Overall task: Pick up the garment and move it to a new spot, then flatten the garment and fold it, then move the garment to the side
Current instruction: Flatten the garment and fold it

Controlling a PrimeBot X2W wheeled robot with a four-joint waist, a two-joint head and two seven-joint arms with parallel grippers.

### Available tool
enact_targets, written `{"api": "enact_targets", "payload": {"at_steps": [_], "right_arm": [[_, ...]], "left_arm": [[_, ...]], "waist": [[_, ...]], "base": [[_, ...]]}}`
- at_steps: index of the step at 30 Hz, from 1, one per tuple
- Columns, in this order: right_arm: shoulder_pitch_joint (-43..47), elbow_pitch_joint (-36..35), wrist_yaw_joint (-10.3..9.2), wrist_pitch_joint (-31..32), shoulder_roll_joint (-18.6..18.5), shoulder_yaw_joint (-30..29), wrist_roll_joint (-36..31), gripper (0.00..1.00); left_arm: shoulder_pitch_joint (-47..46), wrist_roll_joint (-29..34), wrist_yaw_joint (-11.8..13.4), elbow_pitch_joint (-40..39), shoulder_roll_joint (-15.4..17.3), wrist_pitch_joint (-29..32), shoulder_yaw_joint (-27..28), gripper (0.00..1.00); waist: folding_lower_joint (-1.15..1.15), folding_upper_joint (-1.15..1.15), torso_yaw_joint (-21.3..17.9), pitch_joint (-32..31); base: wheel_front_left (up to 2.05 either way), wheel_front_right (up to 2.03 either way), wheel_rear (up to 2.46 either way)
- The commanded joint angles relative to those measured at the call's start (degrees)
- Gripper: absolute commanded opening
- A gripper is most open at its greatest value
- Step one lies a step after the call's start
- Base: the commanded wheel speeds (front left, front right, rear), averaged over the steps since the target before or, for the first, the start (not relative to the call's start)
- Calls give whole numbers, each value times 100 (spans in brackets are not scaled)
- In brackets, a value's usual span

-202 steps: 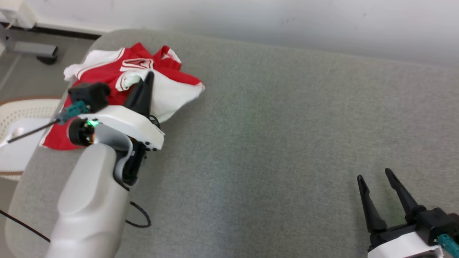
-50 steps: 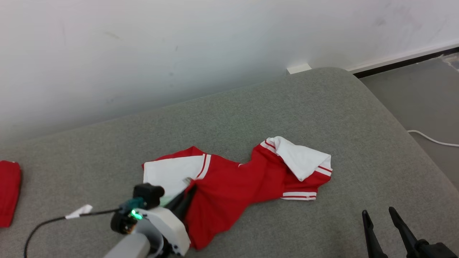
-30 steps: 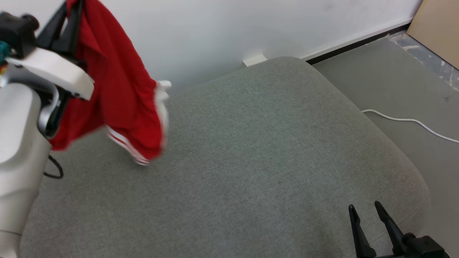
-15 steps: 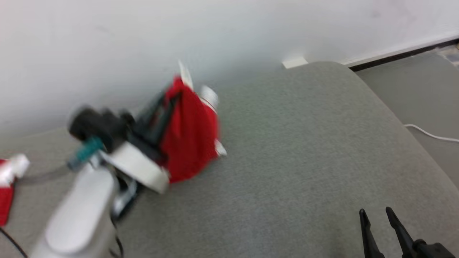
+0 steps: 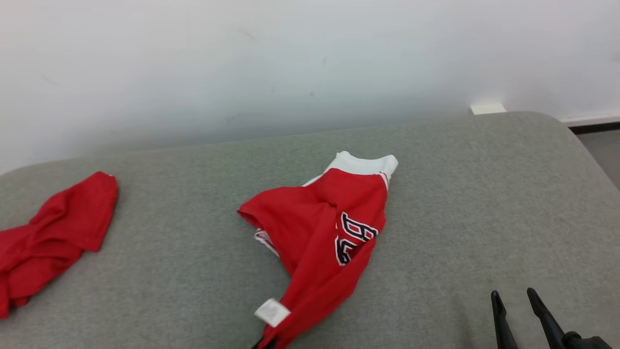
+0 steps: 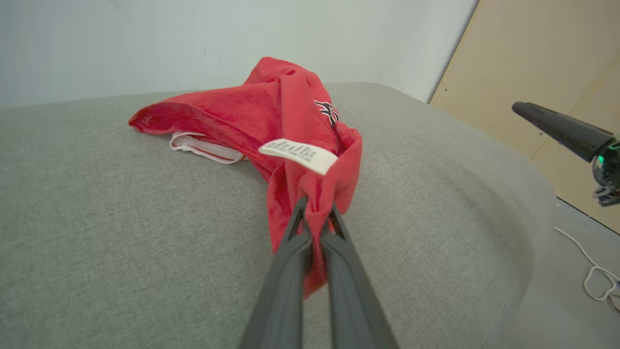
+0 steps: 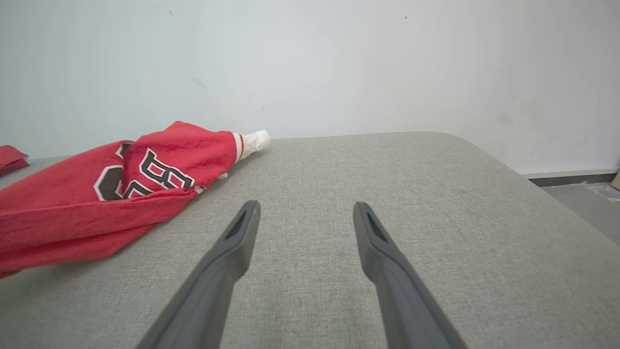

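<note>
The garment is a red jersey with white trim and dark numbers, bunched on the grey cushion near its middle. In the left wrist view my left gripper is shut on a fold of the garment just below its white label. At the head view's bottom edge the pinched end shows. My right gripper stands open at the lower right, empty, over bare cushion. In the right wrist view my right gripper has the garment to its left, apart from it.
A second red cloth lies crumpled at the cushion's left end. A white wall runs behind the cushion. The cushion's right edge drops to grey floor. A tan board and a white cable show in the left wrist view.
The garment was lifted and swung through the air by my left gripper; now it lies on the cushion, still pinched. The head camera has turned. My right gripper stays open.
</note>
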Motion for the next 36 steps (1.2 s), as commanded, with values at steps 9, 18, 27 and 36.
{"api": "enact_targets", "payload": {"at_steps": [9,18,27,36], "right_arm": [[172,24,-16,5,-47,-31,18,100],[196,45,-16,5,-26,50,38,100],[270,30,-17,5,-13,3,71,100],[195,55,-17,5,20,98,50,100]], "left_arm": [[698,572,95,116,-137,-3,1046,0],[1068,848,5,318,-47,-3,1894,100],[1478,788,399,474,-117,-3,2435,100],[1081,903,724,-539,-124,-3,2681,100]], "waist": [[0,0,452,-190],[0,0,514,-280],[0,0,389,-315],[0,0,224,-289]], "base": [[0,0,0],[0,0,0],[0,0,0],[0,0,0]]}}
